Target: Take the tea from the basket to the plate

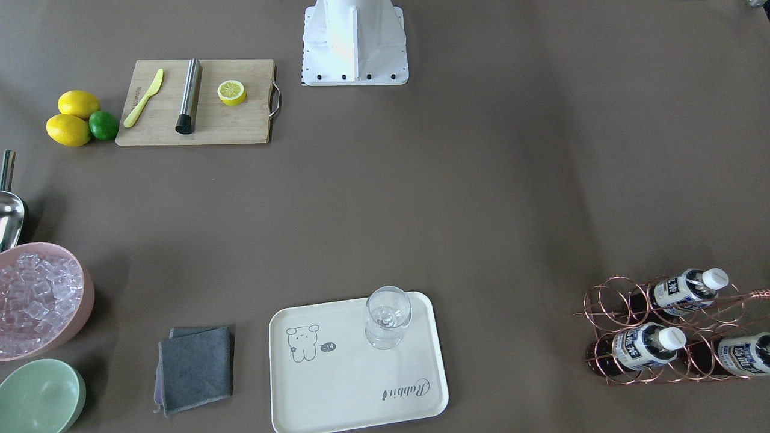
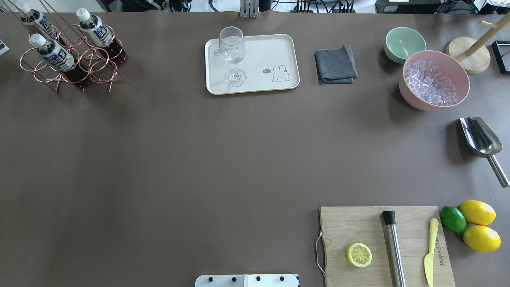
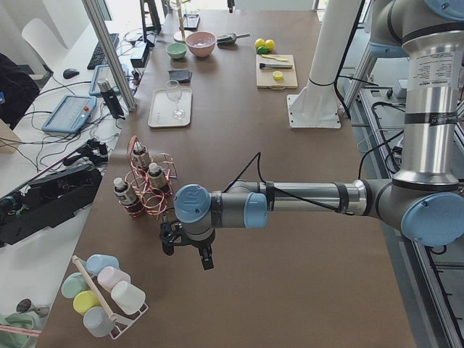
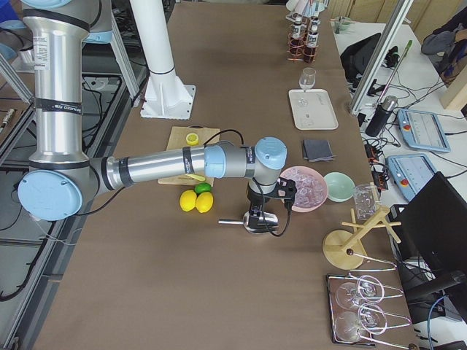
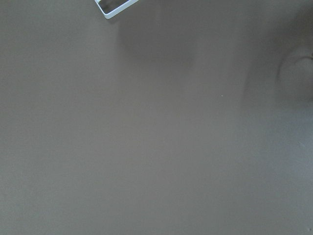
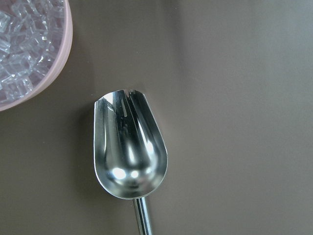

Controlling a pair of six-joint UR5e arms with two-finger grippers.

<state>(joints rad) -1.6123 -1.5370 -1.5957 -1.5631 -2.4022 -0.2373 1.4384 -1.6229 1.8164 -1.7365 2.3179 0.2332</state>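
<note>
Across the table from the robot, the front-facing camera finds the job not yet begun. All three tea bottles (image 1: pixel 646 347) sit in the rings of the copper wire basket (image 1: pixel 628 300) at the end on the robot's left. The cream plate (image 1: pixel 337 385) carries only a clear glass (image 1: pixel 387 317), at its corner toward the basket. A folded grey cloth (image 1: pixel 195 368), a pink ice bowl (image 1: pixel 89 294) and a green bowl (image 1: pixel 39 397) lie on the plate's other side. Neither arm shows.

From overhead, open brown table separates basket and plate. A steel scoop (image 2: pixel 480 137) lies near the ice bowl, and a cutting board (image 2: pixel 346 227) sits at the near right.

Seen from the left end, the left gripper (image 3: pixel 187 257) hangs over bare table near the basket, with nothing visibly in it. Its jaws stand wide open.

Seen from the right end, the right gripper (image 4: pixel 264 219) hovers above the scoop, well apart from the basket. Its opening cannot be told from here.

On the left wrist camera there is only bare table and a white corner at the top edge. On the right wrist camera, the scoop lies beside the ice bowl's rim. Neither shows any fingers.

Every step appears to be left: gripping a bottle, lifting it out of its ring, carrying it across and setting it down. The basket's tall handle and the glass on the plate look the likeliest obstacles.
</note>
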